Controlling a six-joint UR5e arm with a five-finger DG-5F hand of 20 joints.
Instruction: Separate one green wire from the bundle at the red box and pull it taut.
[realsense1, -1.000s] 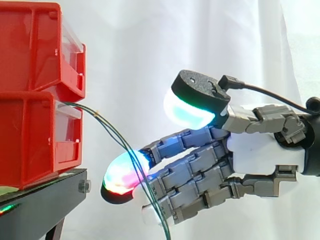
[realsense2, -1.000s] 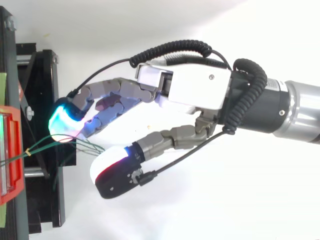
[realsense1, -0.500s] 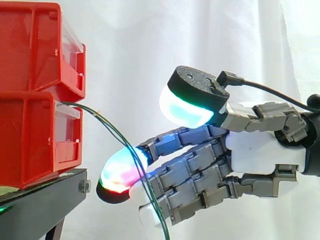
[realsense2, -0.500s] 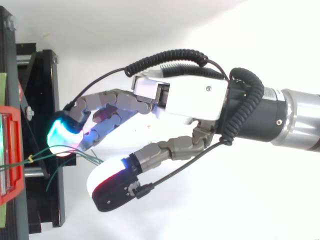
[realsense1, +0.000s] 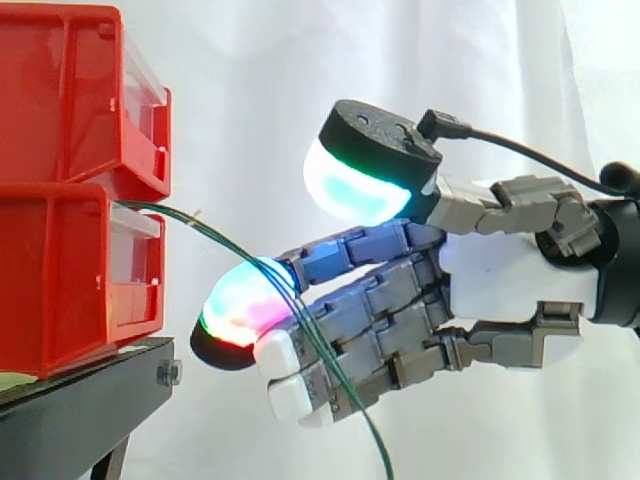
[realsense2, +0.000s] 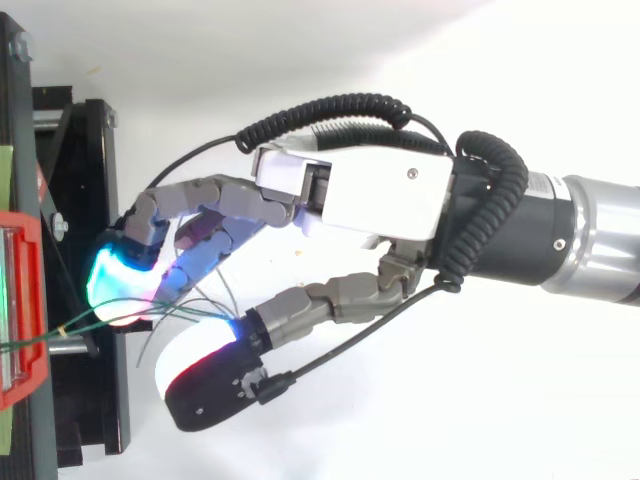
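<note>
Several thin green wires (realsense1: 215, 232) leave the front of the lower red box (realsense1: 60, 280) as a bundle and slope down to the right. They cross over the fingers (realsense1: 340, 310) of my hand (realsense1: 500, 280) and hang off below it. The hand is open, its fingers reaching left toward the box and slightly bent. The thumb (realsense1: 360, 175) stands well above them, clear of the wires. From above, the wires (realsense2: 60, 330) fan out between the glowing fingertip (realsense2: 115, 290) and the thumb (realsense2: 210, 385). No single wire is pinched.
A second red box (realsense1: 60, 100) is stacked on the lower one, both on a black stand (realsense1: 90, 400). A white curtain hangs behind. The arm enters from the right, with free room under and right of the hand.
The hand has moved left toward the boxes and risen a little. Its fingers have come up under the wires, which now lie higher across them and spread out.
</note>
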